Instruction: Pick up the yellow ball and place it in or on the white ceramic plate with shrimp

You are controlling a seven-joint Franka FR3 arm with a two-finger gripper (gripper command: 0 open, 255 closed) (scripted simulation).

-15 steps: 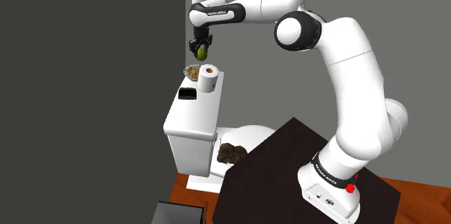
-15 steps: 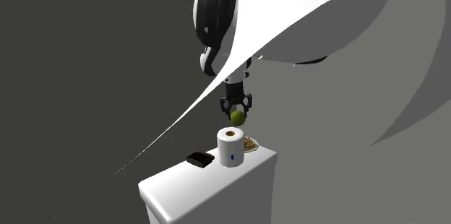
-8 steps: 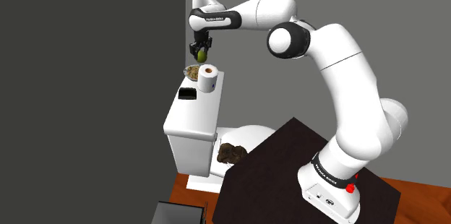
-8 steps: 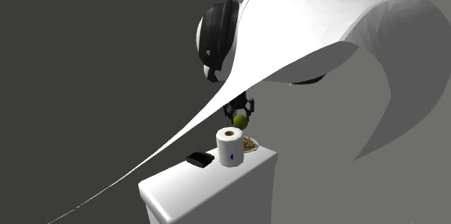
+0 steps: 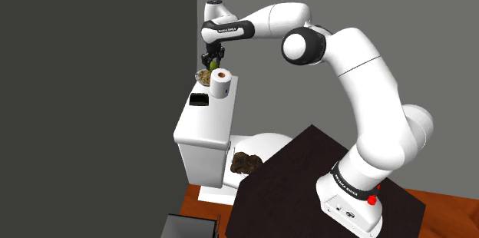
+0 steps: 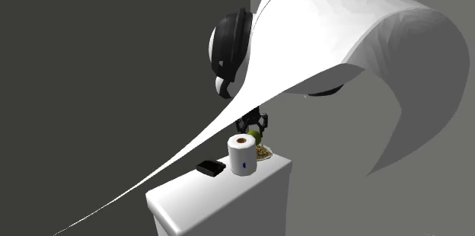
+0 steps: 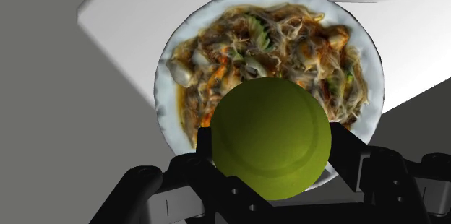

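your gripper point(image 5: 213, 58) is clamped on the yellow-green tennis ball point(image 7: 271, 137) just above the shrimp-noodle plate point(image 7: 163, 89) at the cistern's point(image 5: 201, 125) far end, seemingly off-centre, so letting go from height could bounce it off the heaped food and over the rim.

My read: ball point(image 7: 271, 139) matt yellow-green, faint seam line, no shine. Rim of plate point(image 7: 163, 89) smooth white, glazed look. On it noodles point(image 7: 246, 49) wet, glossy. Black jaws matt, plastic-looking. White paper roll point(image 5: 222, 83) soft, brown core. White toilet tank point(image 5: 201, 129) smooth, plain. White arm point(image 5: 368, 75) shell smooth, slight sheen. Reddish floor point(image 5: 449, 207) looks like wood.
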